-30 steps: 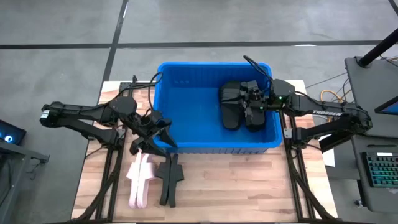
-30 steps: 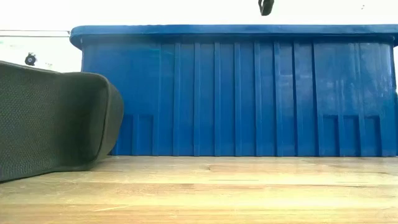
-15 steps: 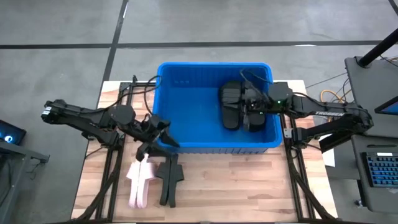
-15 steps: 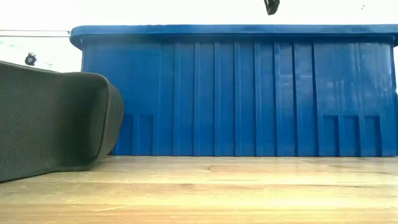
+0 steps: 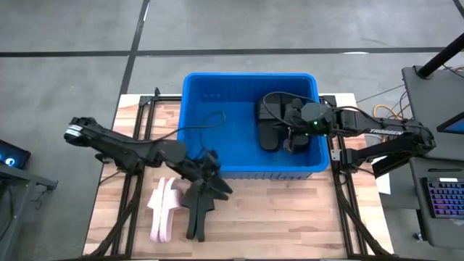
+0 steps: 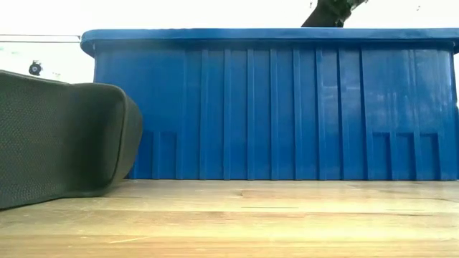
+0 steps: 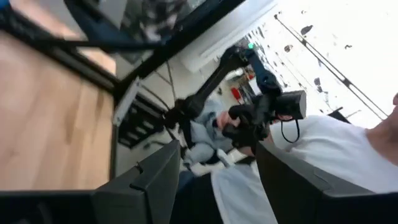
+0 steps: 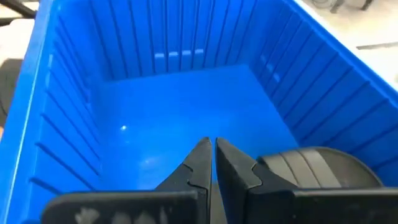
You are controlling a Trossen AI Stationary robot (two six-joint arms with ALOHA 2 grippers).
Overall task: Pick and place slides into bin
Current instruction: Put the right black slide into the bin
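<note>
The blue bin stands at the middle of the table's far half. Black slides lie on its floor at the right; one shows next to my right gripper, which is shut, holds nothing and points down into the bin. On the table in front of the bin lie a pair of black slides and pale pink slides. Above the black slides' far end, my left gripper stands open and level; its fingers have nothing between them.
In the low view, a black slide fills the left and the bin's ribbed wall fills the background. Bare wood lies to the near right. A person in a white top shows beyond the table.
My left gripper has swung from the bin's near left corner toward the table's right and near edge and has rolled; it now hangs over the black slides on the table. My right gripper has tipped downward over the slides in the bin.
</note>
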